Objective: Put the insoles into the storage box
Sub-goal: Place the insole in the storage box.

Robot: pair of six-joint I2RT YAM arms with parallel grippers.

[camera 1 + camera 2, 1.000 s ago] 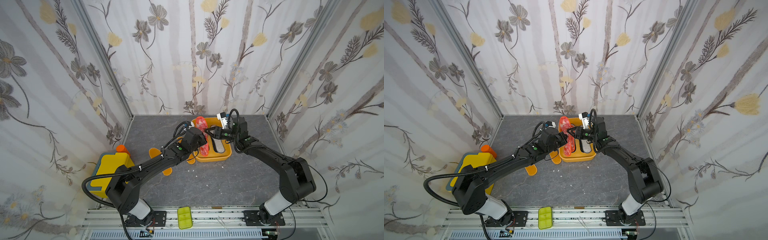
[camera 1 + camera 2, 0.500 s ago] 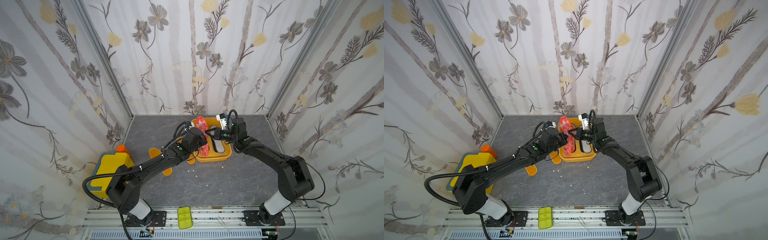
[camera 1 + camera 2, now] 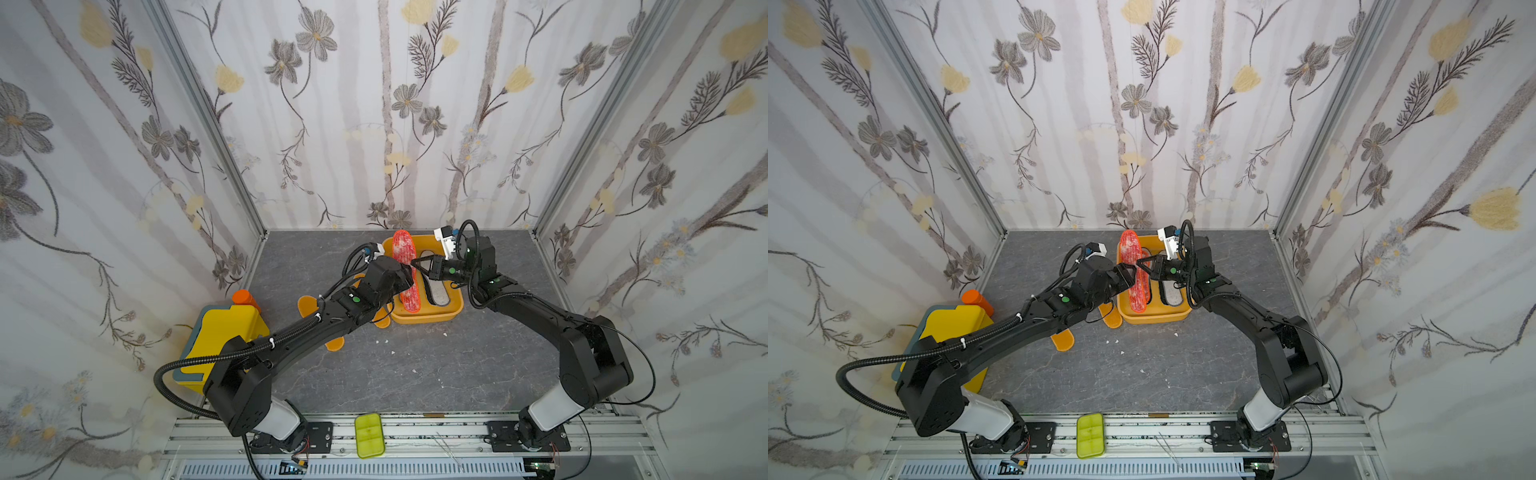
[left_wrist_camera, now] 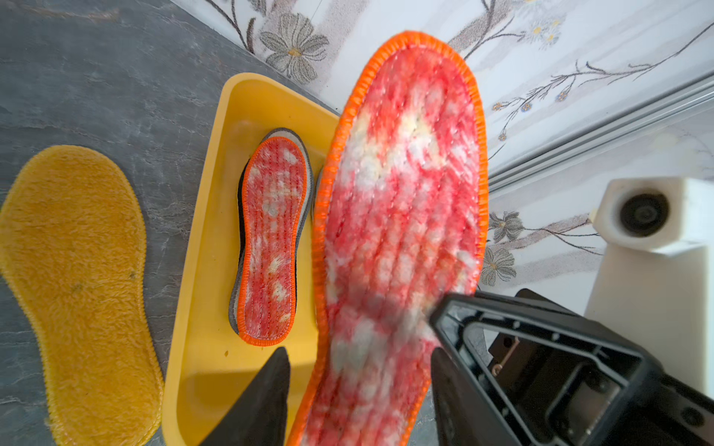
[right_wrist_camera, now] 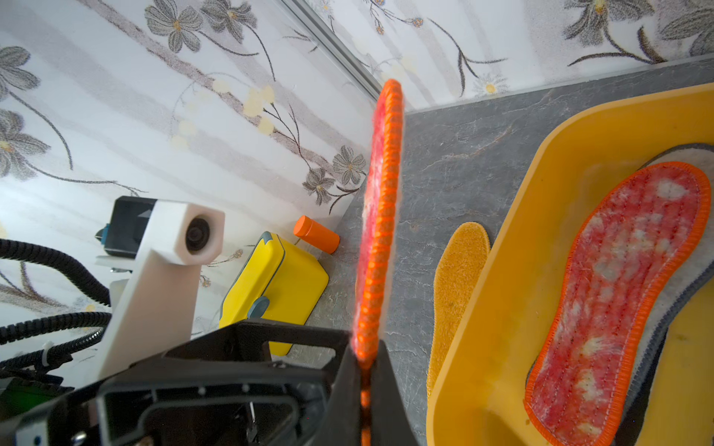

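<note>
Red-orange speckled fabric insole (image 4: 402, 193): on edge, clamped in right gripper (image 5: 365, 359); left gripper (image 4: 359, 349) with jaws spread, flanking it. Shallow yellow-orange plastic storage box (image 4: 204, 270): beneath both grippers, containing matching insole (image 4: 270, 239).

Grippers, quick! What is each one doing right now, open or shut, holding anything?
Left gripper: open, jaws apart on either side of the red-orange insole.
Right gripper: shut on that insole's edge.
</note>
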